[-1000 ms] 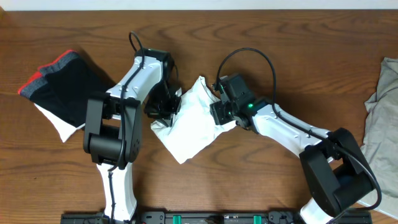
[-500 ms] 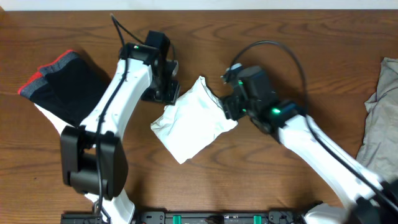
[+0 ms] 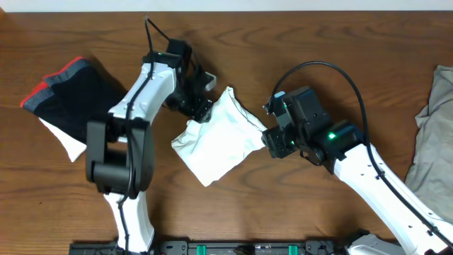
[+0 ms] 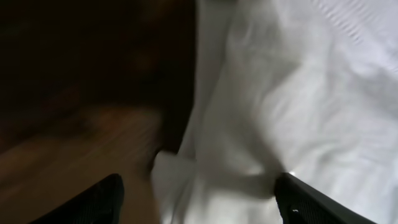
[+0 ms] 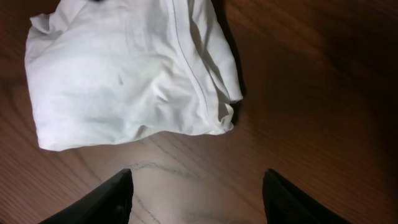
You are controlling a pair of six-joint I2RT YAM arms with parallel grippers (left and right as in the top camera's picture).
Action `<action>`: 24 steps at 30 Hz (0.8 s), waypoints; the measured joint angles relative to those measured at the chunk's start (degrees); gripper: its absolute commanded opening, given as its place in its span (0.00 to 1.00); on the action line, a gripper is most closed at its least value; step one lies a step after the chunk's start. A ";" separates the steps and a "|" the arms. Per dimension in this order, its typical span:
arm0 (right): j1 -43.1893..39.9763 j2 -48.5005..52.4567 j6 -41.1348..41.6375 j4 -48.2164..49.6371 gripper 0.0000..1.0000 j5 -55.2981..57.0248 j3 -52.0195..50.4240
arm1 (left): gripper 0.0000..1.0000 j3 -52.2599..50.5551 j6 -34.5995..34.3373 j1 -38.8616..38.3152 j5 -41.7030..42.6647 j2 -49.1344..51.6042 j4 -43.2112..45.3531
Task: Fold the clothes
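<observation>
1. White T-shirt point(image 3: 216, 138) lying folded compact at centre of counter point(image 3: 318, 57).
2. Left gripper point(image 3: 197, 106) spread wide at upper-left edge, seemingly gripping nothing, view blurred.
3. Right gripper point(image 3: 272, 142) open, empty, beside right edge, leaving fold undisturbed.

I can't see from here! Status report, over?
Left gripper, right gripper open, empty. White T-shirt folded small, between them. Black garment, grey garment well aside.

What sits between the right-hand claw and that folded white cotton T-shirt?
Only bare brown wooden table. The right wrist view shows the right gripper open, clear of the folded white cotton T-shirt.
</observation>
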 measured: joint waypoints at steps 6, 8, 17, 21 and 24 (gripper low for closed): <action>0.00 0.02 0.26 -0.24 0.64 -0.17 0.00 | 0.79 0.00 4.79 0.24 7.93 4.44 0.87; 0.00 0.02 0.44 -0.26 0.64 -0.17 0.00 | 0.79 0.17 5.57 0.35 11.13 5.55 0.63; 0.00 0.07 0.46 -0.81 0.63 -0.22 0.00 | 0.27 0.57 6.84 0.46 18.51 9.51 -6.05; 0.00 0.07 0.50 -0.85 0.61 -0.22 0.00 | 0.06 0.55 6.34 0.44 18.78 9.70 -5.77; 0.00 0.07 0.57 -1.09 0.61 -0.22 0.00 | 0.06 0.52 6.08 0.52 18.95 9.70 -5.18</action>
